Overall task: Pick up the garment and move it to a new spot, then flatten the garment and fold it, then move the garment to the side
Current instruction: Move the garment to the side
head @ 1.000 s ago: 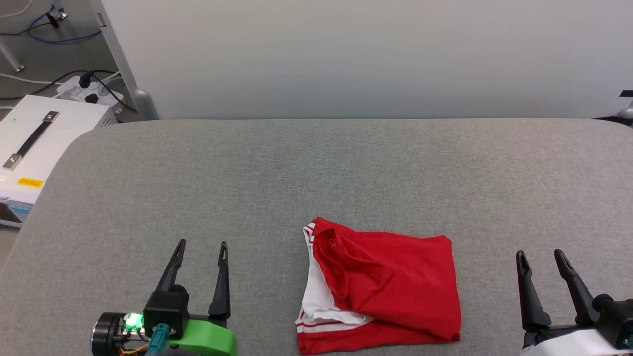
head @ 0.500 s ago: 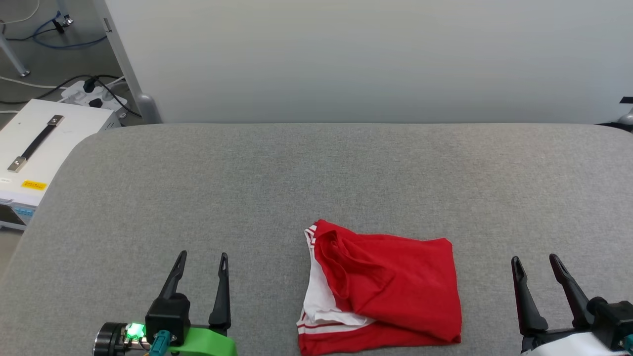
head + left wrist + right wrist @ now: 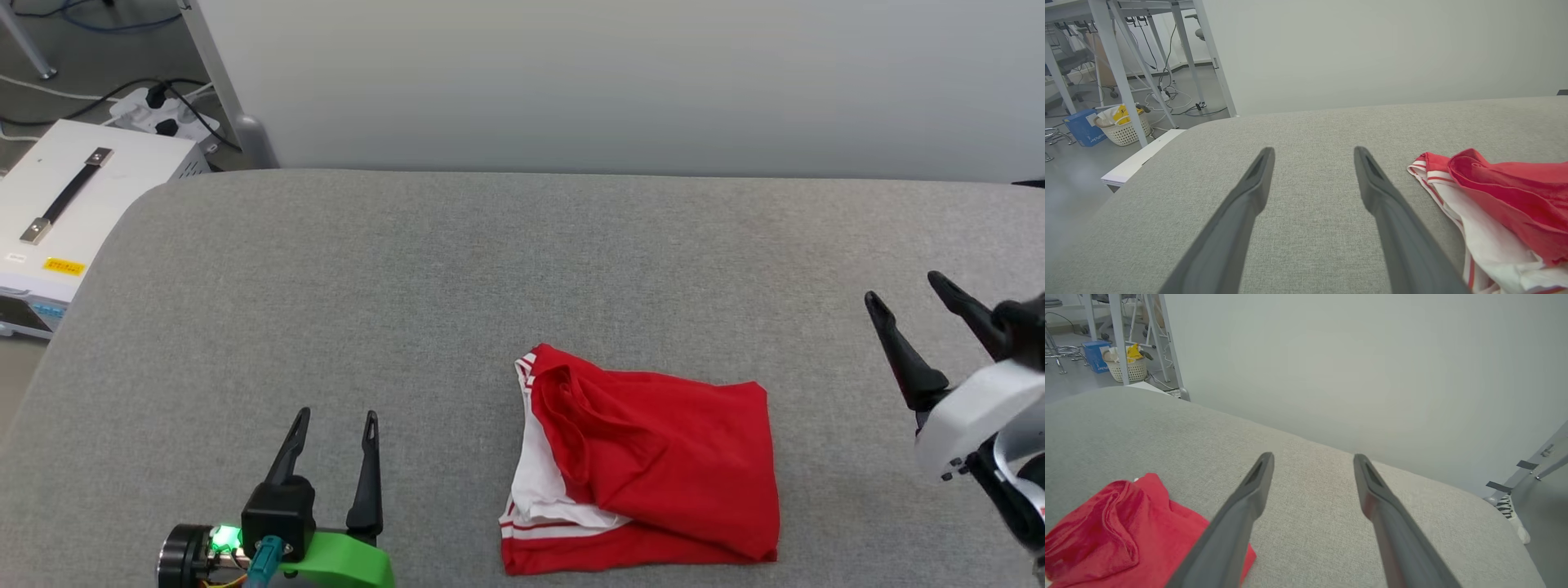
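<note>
– Left gripper (image 3: pixel 337 415) and right gripper (image 3: pixel 903 288): how did they stand?
– Both had their fingers spread wide with nothing between them. The left one hovered low over the grey padded surface (image 3: pixel 408 278), well apart from the garment (image 3: pixel 661 465) on its right. The right one was raised off to the cloth's right, also clear of it.
– And the garment itself?
– It lay near the front edge of the surface, between the two grippers. It was bunched into a rough rectangle, red body cloth folded over a white sleeve (image 3: pixel 540 482), with striped trim (image 3: pixel 526 369) showing at the left edge.
– How would it handle?
– Light and limp, I judged. It looked like a thin knit with no stiffness, so it would sag from any pinch rather than lift as a slab. It seemed neither fragile nor slippery, though it might drag a little on the fabric top.
– Where to take hold?
– The raised folds looked best: the thick red ridge near the top left, where layers stood proud of the surface, or the far right corner. A flat single layer would be hard for long fingers to get under. Pinching through several layers risked lifting a lump, which suits moving but not flattening
</note>
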